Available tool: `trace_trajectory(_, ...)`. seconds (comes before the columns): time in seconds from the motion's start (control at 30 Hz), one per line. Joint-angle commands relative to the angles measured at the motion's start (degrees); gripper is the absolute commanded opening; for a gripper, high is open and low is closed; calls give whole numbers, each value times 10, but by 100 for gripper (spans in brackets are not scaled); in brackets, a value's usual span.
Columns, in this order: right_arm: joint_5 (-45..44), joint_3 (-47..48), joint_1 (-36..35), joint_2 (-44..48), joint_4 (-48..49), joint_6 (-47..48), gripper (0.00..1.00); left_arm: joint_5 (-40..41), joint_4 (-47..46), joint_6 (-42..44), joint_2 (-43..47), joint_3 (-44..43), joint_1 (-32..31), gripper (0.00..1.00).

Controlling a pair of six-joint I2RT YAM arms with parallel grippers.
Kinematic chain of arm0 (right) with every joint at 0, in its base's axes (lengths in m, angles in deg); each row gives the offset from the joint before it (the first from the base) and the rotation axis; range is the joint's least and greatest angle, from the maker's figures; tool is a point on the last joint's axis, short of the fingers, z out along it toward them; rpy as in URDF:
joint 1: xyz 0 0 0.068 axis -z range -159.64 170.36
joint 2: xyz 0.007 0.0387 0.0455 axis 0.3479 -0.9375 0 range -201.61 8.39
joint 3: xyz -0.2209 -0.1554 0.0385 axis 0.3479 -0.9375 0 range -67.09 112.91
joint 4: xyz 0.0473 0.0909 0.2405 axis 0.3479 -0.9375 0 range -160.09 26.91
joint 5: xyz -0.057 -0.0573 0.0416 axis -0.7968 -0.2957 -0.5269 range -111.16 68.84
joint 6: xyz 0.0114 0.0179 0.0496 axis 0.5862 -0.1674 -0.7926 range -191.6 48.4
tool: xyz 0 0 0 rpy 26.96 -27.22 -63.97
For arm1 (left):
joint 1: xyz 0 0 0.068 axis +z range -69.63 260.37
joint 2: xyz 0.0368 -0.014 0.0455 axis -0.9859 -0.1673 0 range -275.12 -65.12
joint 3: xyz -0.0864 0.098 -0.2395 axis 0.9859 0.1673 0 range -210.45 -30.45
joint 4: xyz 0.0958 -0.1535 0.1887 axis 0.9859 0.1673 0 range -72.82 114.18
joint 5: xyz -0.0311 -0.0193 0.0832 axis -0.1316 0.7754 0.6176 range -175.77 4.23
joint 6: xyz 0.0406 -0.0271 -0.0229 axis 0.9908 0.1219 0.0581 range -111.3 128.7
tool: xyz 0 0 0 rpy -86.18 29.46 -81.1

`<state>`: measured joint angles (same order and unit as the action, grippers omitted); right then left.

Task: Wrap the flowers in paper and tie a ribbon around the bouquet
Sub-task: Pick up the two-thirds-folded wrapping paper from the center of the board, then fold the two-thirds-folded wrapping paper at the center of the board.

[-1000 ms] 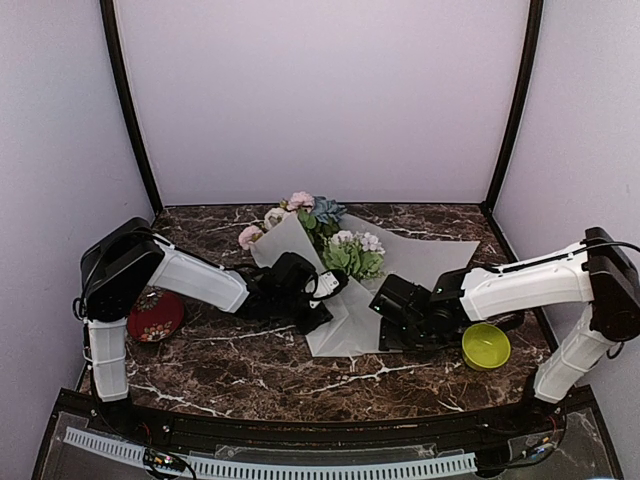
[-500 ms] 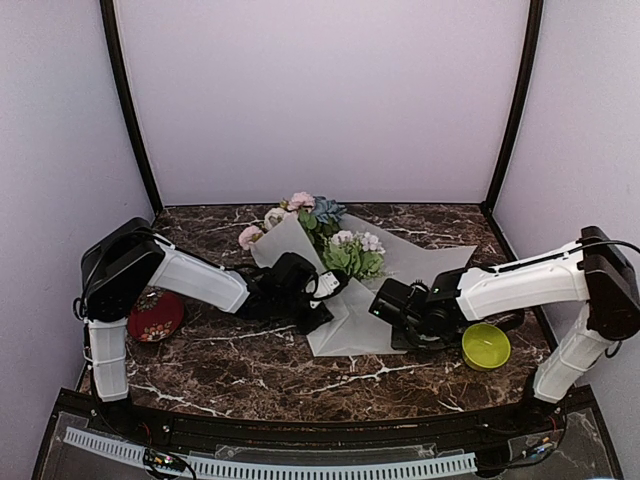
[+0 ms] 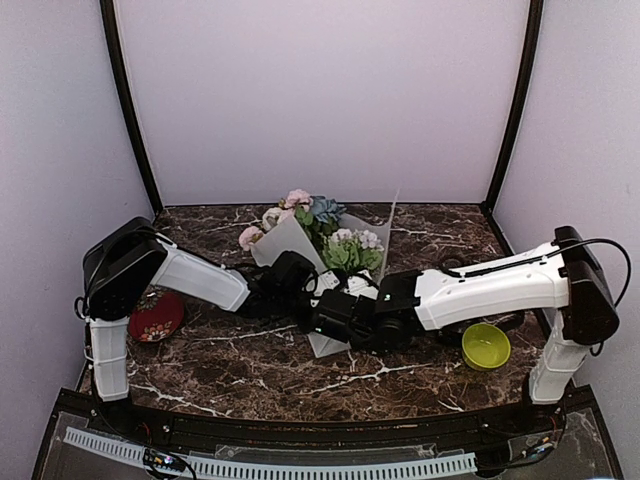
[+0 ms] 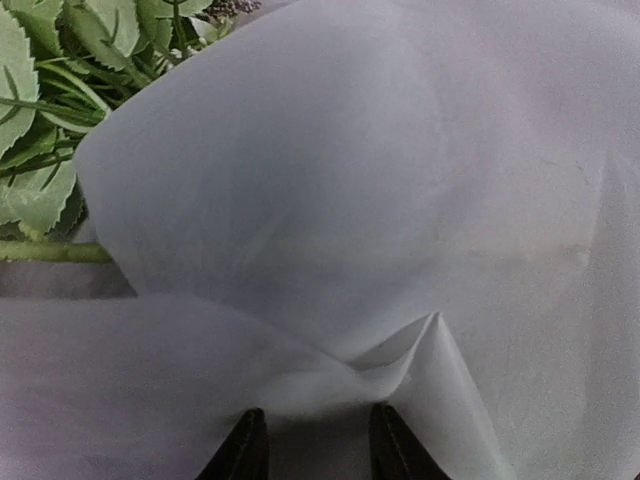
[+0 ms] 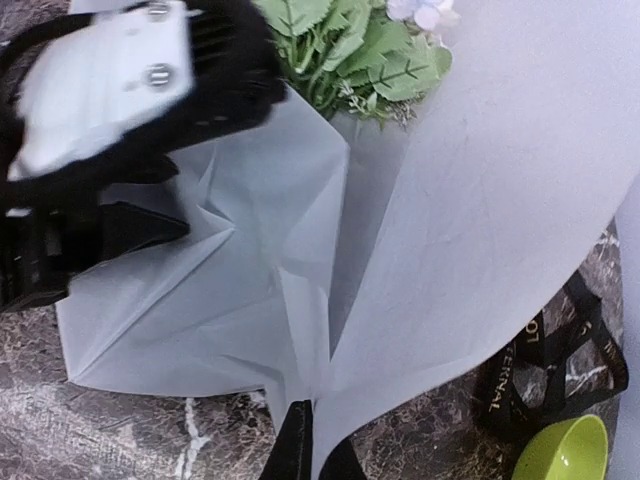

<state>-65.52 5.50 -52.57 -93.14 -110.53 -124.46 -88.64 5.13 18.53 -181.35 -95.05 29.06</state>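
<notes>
Overhead, the left gripper (image 3: 318, 298) and right gripper (image 3: 330, 325) met at the near end of the paper (image 3: 380, 240). Its right flap stood lifted beside the flowers (image 3: 318, 222), with open table (image 3: 250, 370) nearer the bases. From the left wrist, fingers (image 4: 247, 452) stood half apart astride a paper pucker; I couldn't tell if they gripped. From the right wrist, jaws pinched the paper's edge, the ribbon (image 5: 545, 365) and green bowl (image 5: 565, 450) just rightward.
</notes>
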Motion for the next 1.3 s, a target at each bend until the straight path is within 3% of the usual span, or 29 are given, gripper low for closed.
trace_trajectory(0.0,-76,28,-50,-23,50,179,0,-30,72,-10,-32,16,11,36)
trace_trajectory(0.17,-43,6,-66,-21,155,322,0,-69,61,-32,-28,17,28,36)
trace_trajectory(0.33,51,2,-65,-42,221,439,0,-112,29,-51,-5,32,44,36)
trace_trajectory(0.93,93,16,-43,-135,227,492,0,-224,-62,-118,113,106,118,42)
trace_trajectory(1.27,101,27,-38,-165,222,507,0,-164,-14,-144,200,139,182,49)
